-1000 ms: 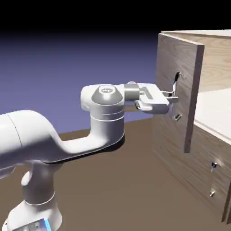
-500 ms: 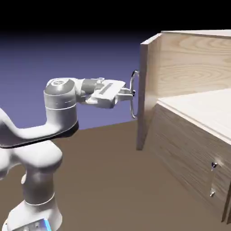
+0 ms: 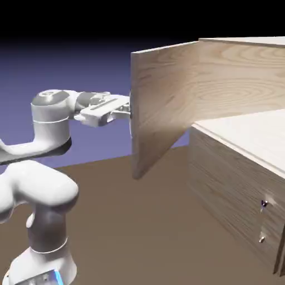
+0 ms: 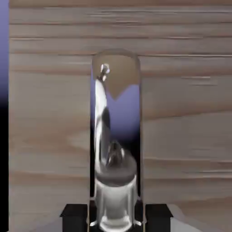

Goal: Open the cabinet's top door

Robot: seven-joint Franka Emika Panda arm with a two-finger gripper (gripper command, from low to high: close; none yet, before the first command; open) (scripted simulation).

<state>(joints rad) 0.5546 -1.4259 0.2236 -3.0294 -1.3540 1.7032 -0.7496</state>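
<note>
So the top door (image 3: pixel 164 106) is swung way out from the cabinet (image 3: pixel 239 83), which sits on the exterior view's right side of the desk (image 3: pixel 122 222). The door's pale inner face is showing, and its free edge hangs out toward the arm (image 3: pixel 50 192), with the desk's far edge running behind the door's lower part. The tool (image 3: pixel 129 113) is closed on the curved silver handle (image 4: pixel 115 204), on the door's outer face. Hand view has the bar right between the 2 dark fingertips (image 4: pixel 74 217), with wood grain filling most of the rest. In the exterior view the door hides a good bit of that handle. Down below, the lower front (image 3: pixel 225 181) sits flush, with 2 little metal knobs (image 3: pixel 264 204) near the desk's right side.
</note>
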